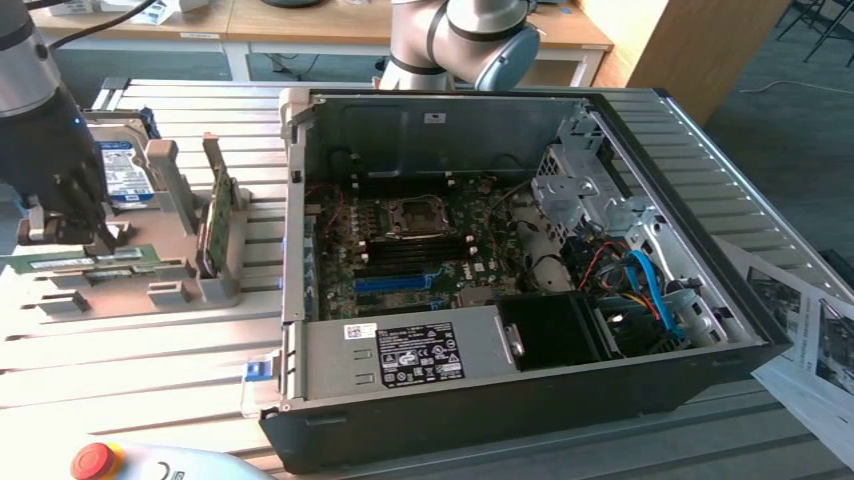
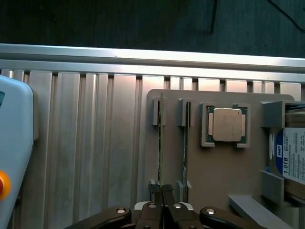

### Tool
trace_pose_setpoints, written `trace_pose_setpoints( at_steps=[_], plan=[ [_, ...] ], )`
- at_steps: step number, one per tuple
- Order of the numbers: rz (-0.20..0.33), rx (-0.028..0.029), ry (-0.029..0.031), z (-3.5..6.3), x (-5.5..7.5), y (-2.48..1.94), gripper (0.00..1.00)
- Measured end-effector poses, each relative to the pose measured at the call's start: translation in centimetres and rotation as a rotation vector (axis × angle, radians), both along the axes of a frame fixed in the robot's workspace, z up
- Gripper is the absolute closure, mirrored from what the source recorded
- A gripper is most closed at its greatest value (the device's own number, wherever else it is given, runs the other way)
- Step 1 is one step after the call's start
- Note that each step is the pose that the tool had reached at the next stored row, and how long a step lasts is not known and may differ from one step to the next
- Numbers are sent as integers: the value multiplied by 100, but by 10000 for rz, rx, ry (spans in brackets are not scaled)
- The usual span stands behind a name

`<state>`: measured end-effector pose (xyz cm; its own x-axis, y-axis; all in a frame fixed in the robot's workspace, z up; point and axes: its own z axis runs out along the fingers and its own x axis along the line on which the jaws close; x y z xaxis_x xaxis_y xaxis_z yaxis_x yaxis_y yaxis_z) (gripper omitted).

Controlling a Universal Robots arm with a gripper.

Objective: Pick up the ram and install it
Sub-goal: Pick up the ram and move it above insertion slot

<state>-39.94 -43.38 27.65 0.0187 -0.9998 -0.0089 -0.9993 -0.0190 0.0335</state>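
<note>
The fingers (image 2: 170,214) are together, clamped on the ram near its middle. In the wrist view they meet on its thin upper edge, one on each face, and part of the stick runs straight out from between them.

The ram is at the holder (image 2: 217,171), in line with the outermost of its two narrow slots, the one closest to the holder's bare-worktop side. It has been raised out of that slot. A second stick (image 2: 186,143) fills the neighbouring slot, parallel and just beside it. Further across the holder come the processor (image 2: 227,125) in its square recess and then the hard drive (image 2: 291,152) at the holder's opposite side.

The ram stands on its long edge with its faces upright. Its long axis lies along the holder's outer side, through the fingers towards the holder's end nearest the worktop (image 2: 95,143) rail. Its far end is raised above the small grey clips at that end of the holder.

Edge-on, the ram looks like a very thin, straight, pale greenish line. In the exterior view it is a low green strip lying left to right beneath the arm, with small pale patches on its face.
</note>
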Motion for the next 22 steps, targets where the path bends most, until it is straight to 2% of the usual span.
trace_pose_setpoints(
  at_steps=[22],
  plan=[
    [-114, -39, 0, 272, 0, 0, 88]
  ],
)
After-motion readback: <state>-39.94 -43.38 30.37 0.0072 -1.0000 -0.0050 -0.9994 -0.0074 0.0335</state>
